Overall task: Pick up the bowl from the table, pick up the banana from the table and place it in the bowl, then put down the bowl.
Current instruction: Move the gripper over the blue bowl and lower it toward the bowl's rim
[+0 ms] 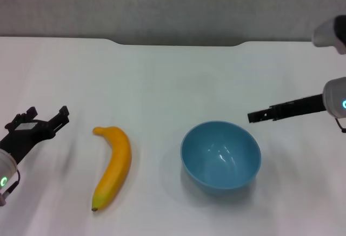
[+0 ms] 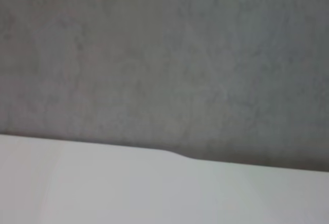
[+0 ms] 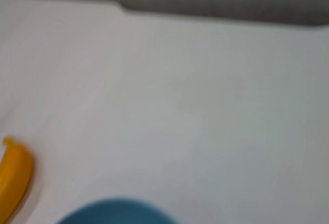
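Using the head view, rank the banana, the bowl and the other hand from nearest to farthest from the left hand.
From the left hand, at the table's left edge:
1. The banana, lying just to its right.
2. The bowl, right of the banana, past mid-table.
3. The right hand, beyond the bowl's far right rim, on the right side.

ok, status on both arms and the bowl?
Left tool open, beside banana. Right tool above bowl rim. Bowl empty, on table.
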Tool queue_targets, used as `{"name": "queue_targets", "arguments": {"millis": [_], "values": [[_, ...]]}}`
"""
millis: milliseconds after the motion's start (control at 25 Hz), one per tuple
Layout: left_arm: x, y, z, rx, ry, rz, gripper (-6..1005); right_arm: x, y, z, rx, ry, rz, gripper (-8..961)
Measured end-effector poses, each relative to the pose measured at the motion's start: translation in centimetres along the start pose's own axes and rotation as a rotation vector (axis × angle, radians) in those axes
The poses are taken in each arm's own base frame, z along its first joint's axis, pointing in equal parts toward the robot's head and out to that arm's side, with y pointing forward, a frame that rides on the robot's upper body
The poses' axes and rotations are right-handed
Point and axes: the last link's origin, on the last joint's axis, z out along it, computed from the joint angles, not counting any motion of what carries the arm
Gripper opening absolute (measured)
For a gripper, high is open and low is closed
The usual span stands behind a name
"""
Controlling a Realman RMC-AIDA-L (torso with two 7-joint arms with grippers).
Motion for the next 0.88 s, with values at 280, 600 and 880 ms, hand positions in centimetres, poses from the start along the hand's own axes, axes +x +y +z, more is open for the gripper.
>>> {"name": "queue_targets", "arguments": {"millis": [280,600,880], "values": [[0.2,0.2,0.2,-0.007,0.006,0.004,902,-0.5,0.7,0.4,-0.015,0.095,-0.03,891],[0.4,-0.1,0.0,0.004,0.019,-0.007,902,-0.1,1.9,1.6,-0.057,0.188,-0.03,890],[0.5,0.0,0.2,0.001,0.021,-0.006,902,1.2,2.8,2.9,-0.047,0.268,-0.084,890]]}}
